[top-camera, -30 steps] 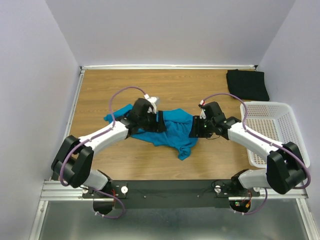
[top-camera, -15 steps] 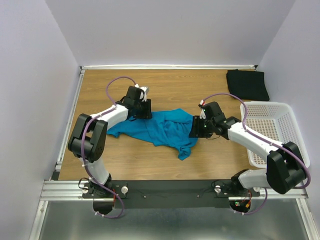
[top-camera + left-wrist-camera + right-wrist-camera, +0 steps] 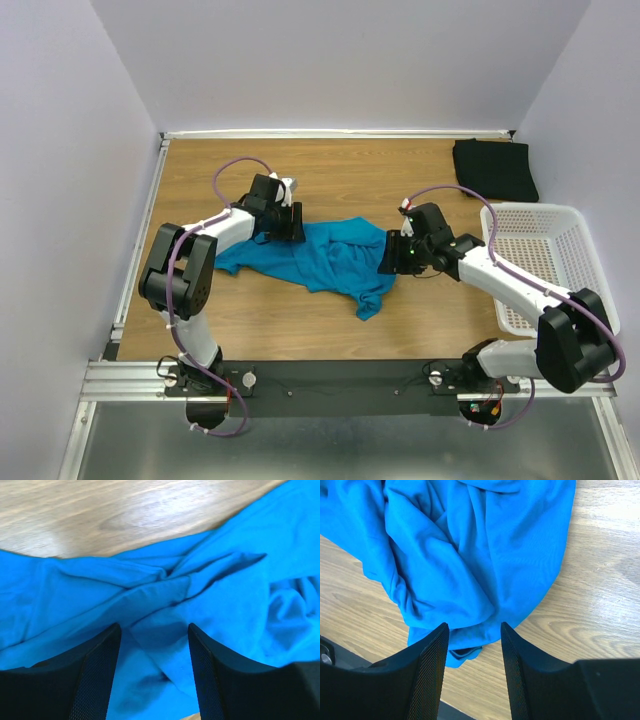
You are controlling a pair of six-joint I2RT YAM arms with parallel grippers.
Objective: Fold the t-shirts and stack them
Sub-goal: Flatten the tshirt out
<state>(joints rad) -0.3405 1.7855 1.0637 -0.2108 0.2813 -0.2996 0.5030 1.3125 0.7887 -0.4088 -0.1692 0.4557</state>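
Note:
The teal-blue t-shirt (image 3: pixel 330 262) lies crumpled and stretched sideways on the wooden table (image 3: pixel 300 325). My left gripper (image 3: pixel 288 222) hovers over its upper left part. In the left wrist view its jaws (image 3: pixel 154 652) stand open, with bunched teal folds (image 3: pixel 150 592) under the gap. My right gripper (image 3: pixel 391 255) is at the shirt's right edge. It is open (image 3: pixel 474 637), and a rounded teal fold (image 3: pixel 480 555) reaches between its fingers. The black t-shirt (image 3: pixel 494 170) lies folded in the far right corner.
A white perforated basket (image 3: pixel 560 225) stands along the right edge of the table, next to my right arm. A raised rail (image 3: pixel 340 133) runs along the back edge, and walls close in on both sides. Bare wood (image 3: pixel 600 605) shows beside the shirt's right edge.
My left arm has folded in with its elbow raised, and its gripper has shifted slightly left and back on the shirt. The shirt's left end has been dragged nearer. The right arm has held still.

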